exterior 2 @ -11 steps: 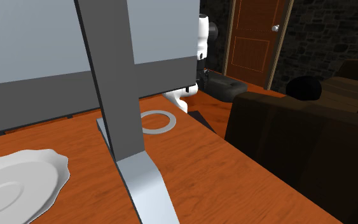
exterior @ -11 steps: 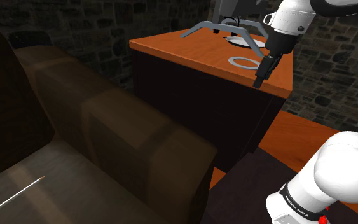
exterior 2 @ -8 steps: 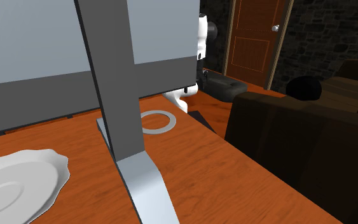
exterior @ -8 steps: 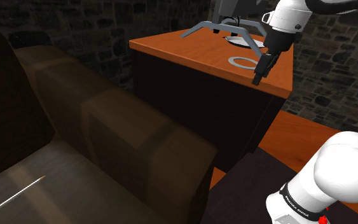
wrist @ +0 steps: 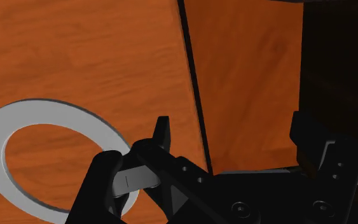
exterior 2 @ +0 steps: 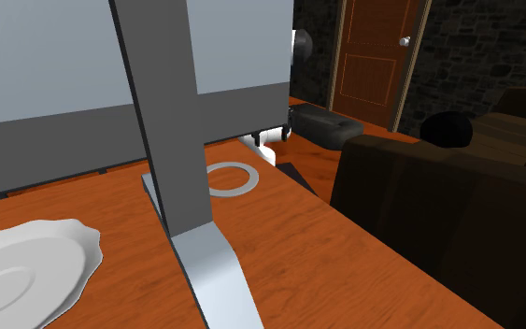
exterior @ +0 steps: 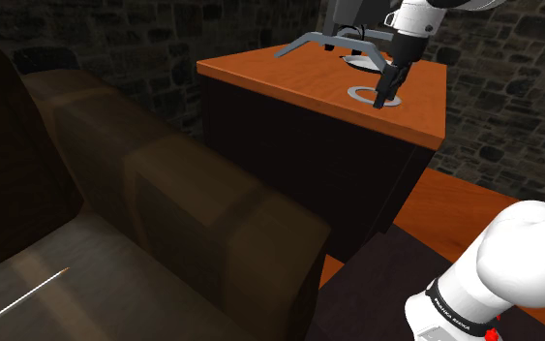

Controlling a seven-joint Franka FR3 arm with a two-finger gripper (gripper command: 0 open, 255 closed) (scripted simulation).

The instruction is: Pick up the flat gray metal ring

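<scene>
The flat gray ring (exterior: 365, 94) lies on the orange desk top (exterior: 289, 73), near the edge that faces the arm. My black gripper (exterior: 388, 98) hangs just above the desk at the ring's side toward the shoulder view's right. In the wrist view the fingers stand apart, so the gripper (wrist: 233, 137) is open with nothing in it. One finger (wrist: 163, 133) hovers at the ring's (wrist: 44, 111) outer rim, and the desk's edge runs between the two fingers. The ring (exterior 2: 254, 178) also shows beside the monitor's foot in the second exterior view.
A gray monitor (exterior 2: 55, 56) on a splayed stand (exterior 2: 181, 140) rises right behind the ring. A white plate (exterior 2: 22, 271) lies on the desk beyond it. A brown sofa (exterior: 164, 194) stands close to the desk. A wooden door (exterior 2: 368, 61) is in the stone wall.
The gripper has moved up and toward the shoulder view's left, from beyond the desk's edge to over the ring's rim. The ring has not moved.
</scene>
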